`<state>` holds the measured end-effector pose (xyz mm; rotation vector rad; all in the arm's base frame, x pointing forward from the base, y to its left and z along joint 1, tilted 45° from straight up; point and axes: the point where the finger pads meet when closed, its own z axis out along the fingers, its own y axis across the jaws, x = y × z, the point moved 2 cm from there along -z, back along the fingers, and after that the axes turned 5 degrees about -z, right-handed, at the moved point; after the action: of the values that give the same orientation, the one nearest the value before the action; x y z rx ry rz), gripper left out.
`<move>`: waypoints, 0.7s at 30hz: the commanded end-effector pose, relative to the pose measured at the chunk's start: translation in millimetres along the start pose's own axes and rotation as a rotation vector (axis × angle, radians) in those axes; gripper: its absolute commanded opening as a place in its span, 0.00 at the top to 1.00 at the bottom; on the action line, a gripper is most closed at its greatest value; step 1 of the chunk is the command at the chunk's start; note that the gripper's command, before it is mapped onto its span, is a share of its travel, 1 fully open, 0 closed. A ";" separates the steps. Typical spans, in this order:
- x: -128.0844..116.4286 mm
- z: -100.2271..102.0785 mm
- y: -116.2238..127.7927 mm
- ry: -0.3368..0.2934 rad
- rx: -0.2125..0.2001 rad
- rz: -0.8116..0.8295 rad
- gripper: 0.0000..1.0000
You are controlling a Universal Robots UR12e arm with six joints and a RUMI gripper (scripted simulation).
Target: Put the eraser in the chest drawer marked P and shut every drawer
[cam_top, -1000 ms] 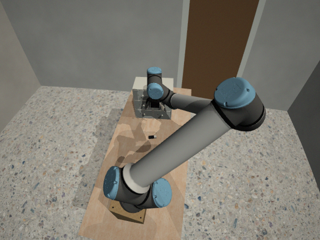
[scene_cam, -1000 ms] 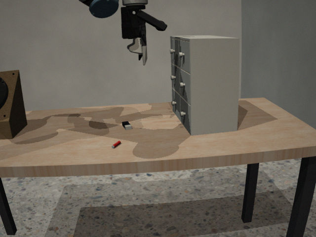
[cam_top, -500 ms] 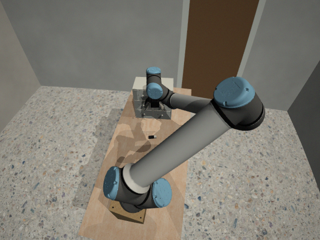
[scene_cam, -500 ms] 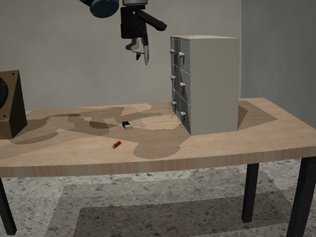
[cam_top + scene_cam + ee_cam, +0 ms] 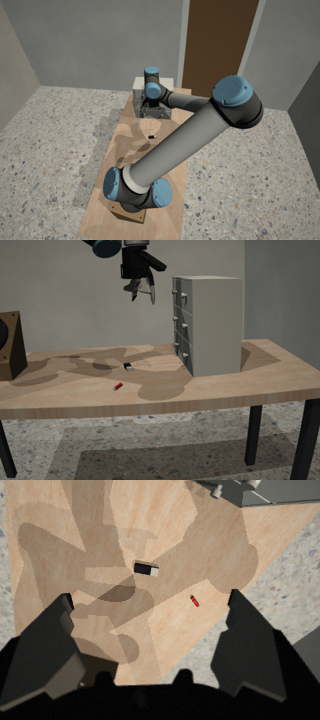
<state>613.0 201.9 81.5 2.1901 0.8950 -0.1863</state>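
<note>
The eraser (image 5: 128,367) is a small black and white block lying on the wooden table, left of the chest; it also shows in the wrist view (image 5: 146,570) and in the overhead view (image 5: 152,136). The chest (image 5: 206,323) is a grey-white cabinet with two columns of drawers with knobs, all shut, standing upright on the table's right part. I cannot read any drawer marks. My gripper (image 5: 142,295) is open and empty, high above the table, left of the chest's top drawers and well above the eraser.
A small red cylinder (image 5: 117,386) lies on the table nearer the front edge; it also shows in the wrist view (image 5: 194,601). The arm's wooden base block (image 5: 10,345) stands at the table's left end.
</note>
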 end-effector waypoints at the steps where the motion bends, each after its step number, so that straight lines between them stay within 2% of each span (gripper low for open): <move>1: 4.0 -0.6 -9.9 0.007 0.000 -0.187 0.00; 6: 7.2 -0.6 -20.6 0.008 0.000 -0.379 0.00; 8: 7.2 -0.6 -20.6 0.008 0.000 -0.379 0.00; 21: 12.9 -0.4 -52.0 0.008 -0.002 -0.953 0.00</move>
<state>594.6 226.9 53.4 1.7756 1.6396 -0.5370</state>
